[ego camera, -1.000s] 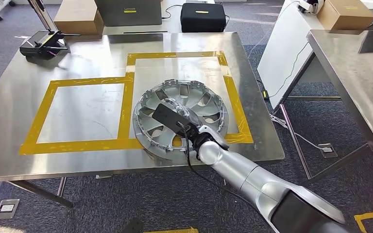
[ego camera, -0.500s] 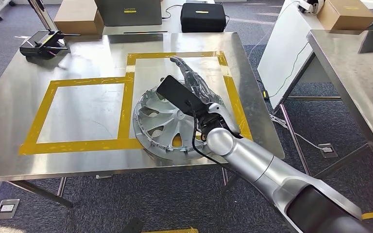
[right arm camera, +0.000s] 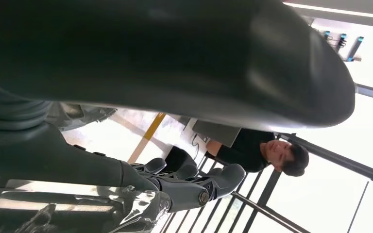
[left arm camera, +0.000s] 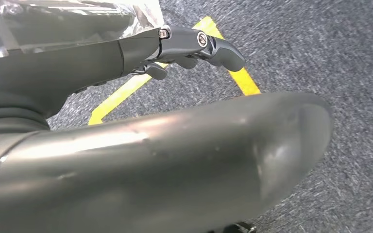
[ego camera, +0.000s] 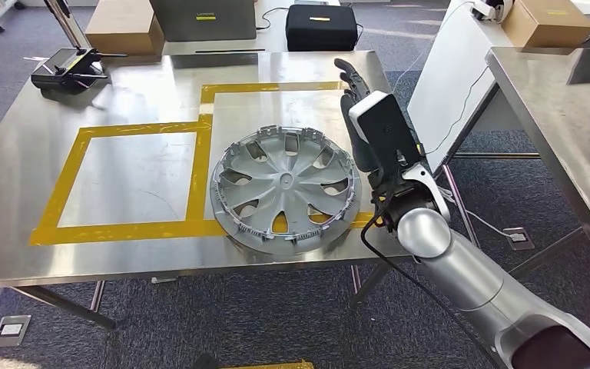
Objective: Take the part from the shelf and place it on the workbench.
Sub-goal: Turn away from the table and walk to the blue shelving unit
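Note:
The part is a silver wheel cover (ego camera: 286, 189) lying flat on the steel workbench (ego camera: 123, 246). It overlaps the middle of the near edge of the right-hand yellow tape square (ego camera: 276, 87). My right hand (ego camera: 372, 127) is raised just right of the cover, apart from it, fingers straight and spread, holding nothing. The right wrist view shows those fingers (right arm camera: 189, 187) extended with nothing in them. In the left wrist view my left hand (left arm camera: 175, 48) hangs over grey carpet and a yellow floor line, fingers apart and holding nothing.
A second tape square (ego camera: 134, 178) lies left of the cover. A black device (ego camera: 69, 71) sits at the bench's far left corner. Boxes (ego camera: 123, 27) and a black case (ego camera: 320, 27) stand behind. Another steel table (ego camera: 561, 115) is to the right. A person (right arm camera: 267, 150) appears in the right wrist view.
My right hand rose off the wheel cover and swung to the right. The cover now lies uncovered on the bench.

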